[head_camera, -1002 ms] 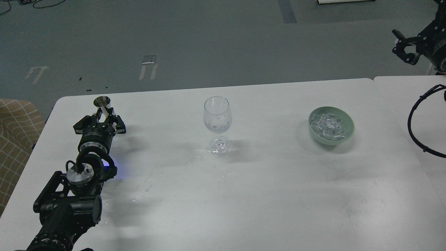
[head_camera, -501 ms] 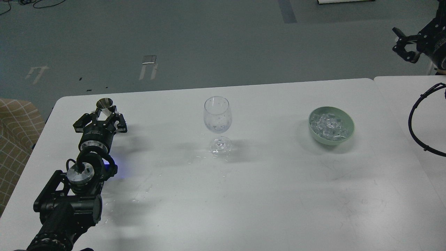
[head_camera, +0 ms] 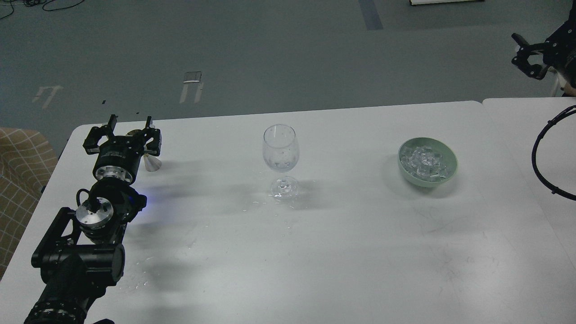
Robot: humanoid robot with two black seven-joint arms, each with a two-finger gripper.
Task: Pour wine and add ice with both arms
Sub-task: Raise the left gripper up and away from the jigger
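Note:
A clear wine glass [head_camera: 280, 153] stands upright at the table's middle; no wine is visible in its bowl. A small steel jigger [head_camera: 151, 164] stands at the far left, half hidden behind my left gripper [head_camera: 129, 122]. That gripper is open, its fingers spread wide just above and in front of the jigger, holding nothing. Glassy ice cubes [head_camera: 423, 161] fill a pale green bowl [head_camera: 452, 171] at the right. My right gripper [head_camera: 525, 51] hangs open and empty at the top right, beyond the table's far edge.
Spilled drops [head_camera: 265, 207] lie on the white table [head_camera: 342, 252] in front of the glass. A second white table [head_camera: 517, 130] adjoins at the right, with a black cable loop [head_camera: 538, 167] over it. A tan checked seat [head_camera: 18, 171] stands at the left.
My left gripper has opened, let go of the jigger and risen away to the left; the jigger stays on the table. My right gripper has barely moved.

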